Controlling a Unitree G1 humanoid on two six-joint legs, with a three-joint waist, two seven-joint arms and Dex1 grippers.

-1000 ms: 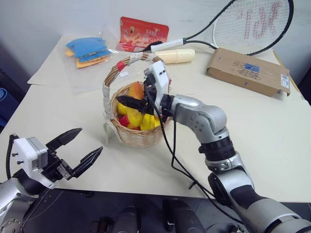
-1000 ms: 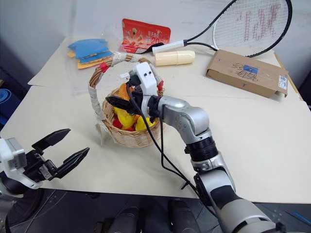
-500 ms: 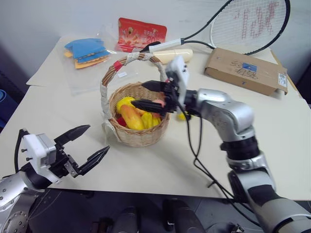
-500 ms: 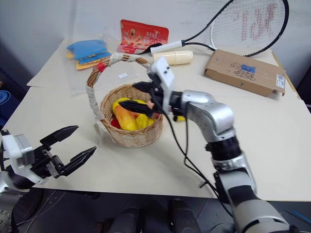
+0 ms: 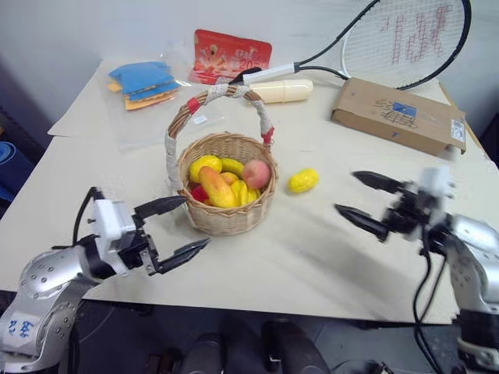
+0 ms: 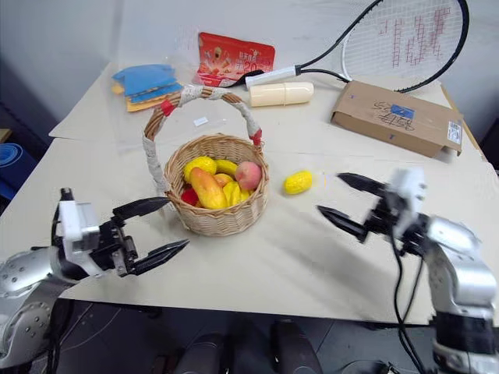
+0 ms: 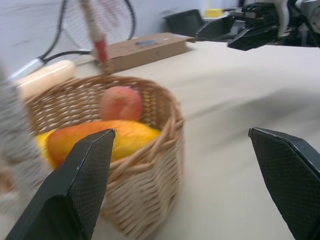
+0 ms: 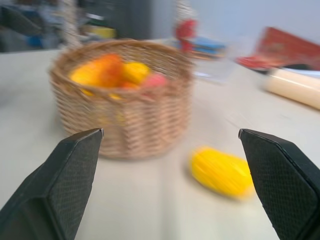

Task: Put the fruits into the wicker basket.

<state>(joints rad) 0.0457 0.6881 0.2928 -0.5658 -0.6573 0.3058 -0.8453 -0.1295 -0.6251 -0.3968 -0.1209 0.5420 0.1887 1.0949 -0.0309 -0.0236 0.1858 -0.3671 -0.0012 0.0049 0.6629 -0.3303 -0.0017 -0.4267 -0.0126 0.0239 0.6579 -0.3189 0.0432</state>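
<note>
Round tan woven wicker basket [image 5: 228, 209] with tall arched handle [image 5: 178, 128] wrapped in white tape with red bands, standing on the matte beige table [image 5: 101, 175]. Inside it, glossy toy fruits: elongated orange-and-yellow mango [image 5: 216, 187] lying across the front, round yellow lemon [image 5: 205, 164] at the back left, pinkish peach [image 5: 256, 173] at the right rim; smaller yellow and red pieces beneath, partly hidden and hard to tell apart. One more yellow oval lemon-like fruit [image 5: 303, 181] lying on the table just beside the basket, on its right, apart from the rim.

Left gripper [image 5: 173, 228] near the basket's left front, two black tapered fingers with a cross-hatched inner face spread wide, nothing between them. Right gripper [image 5: 369, 201] well to the right of the loose lemon, fingers likewise spread wide and empty, pointing toward the basket; motion-blurred.

At the far edge: smooth cream-coloured cylinder [image 5: 282, 90], flat brown cardboard box [image 5: 399, 114], black-framed racket [image 5: 405, 37] cut off at the top, shiny red packet [image 5: 231, 54], blue and orange sheets in a clear bag [image 5: 143, 82].

Basket weave and peach soft in the left wrist view; basket and lemon smeared in the right wrist view.
</note>
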